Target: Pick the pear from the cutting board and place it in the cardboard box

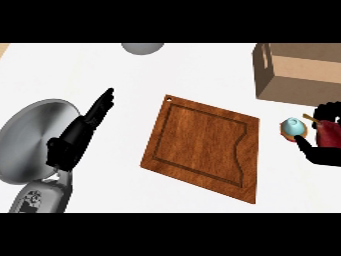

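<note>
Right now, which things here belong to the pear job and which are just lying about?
Job: pear in right hand; cutting board; cardboard box.
Lying about: steel plate, small blue cup, grey bowl; left hand resting open.

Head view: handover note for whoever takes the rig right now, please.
Left hand: open, fingers straight, resting beside the silver pan, holding nothing.
Right hand: curled round a dark red item, apparently the pear, right of the cutting board and just in front of the cardboard box.
A small blue and orange object sits by its thumb.
Done: the board is bare, pear lifted.
Left: carry it over the box and release it inside.
</note>
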You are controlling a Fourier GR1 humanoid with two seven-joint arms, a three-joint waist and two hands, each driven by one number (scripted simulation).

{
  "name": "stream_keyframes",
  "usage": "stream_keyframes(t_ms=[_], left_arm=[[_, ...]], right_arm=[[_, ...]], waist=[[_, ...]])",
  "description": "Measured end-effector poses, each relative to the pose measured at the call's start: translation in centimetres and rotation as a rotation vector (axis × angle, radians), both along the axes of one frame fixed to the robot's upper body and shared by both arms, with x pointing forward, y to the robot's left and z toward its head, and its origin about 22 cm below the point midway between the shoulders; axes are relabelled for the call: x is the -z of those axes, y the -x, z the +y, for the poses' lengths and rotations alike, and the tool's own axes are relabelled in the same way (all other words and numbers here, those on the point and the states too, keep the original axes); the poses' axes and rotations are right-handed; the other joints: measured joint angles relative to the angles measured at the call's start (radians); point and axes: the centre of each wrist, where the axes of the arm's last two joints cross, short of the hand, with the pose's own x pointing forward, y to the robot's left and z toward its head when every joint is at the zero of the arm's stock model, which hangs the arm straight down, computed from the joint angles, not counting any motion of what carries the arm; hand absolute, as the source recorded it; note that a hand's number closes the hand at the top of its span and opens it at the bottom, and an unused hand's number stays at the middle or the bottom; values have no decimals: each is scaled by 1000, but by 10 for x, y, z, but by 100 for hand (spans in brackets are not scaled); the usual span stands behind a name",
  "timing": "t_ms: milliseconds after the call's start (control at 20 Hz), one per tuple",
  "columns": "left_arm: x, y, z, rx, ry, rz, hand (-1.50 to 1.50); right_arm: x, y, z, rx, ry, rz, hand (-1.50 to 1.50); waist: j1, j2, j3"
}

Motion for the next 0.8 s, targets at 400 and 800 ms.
stream_keyframes(t_ms=[400,800], left_arm=[[2,2,2,-12,-7,-2,0],[8,-2,-10,7,2,-6,0]], right_arm=[[-80,41,1,-44,-143,-137,150],[-130,58,-15,73,-259,-218,150]], waist=[[-9,-3,-1],[11,2,0]])
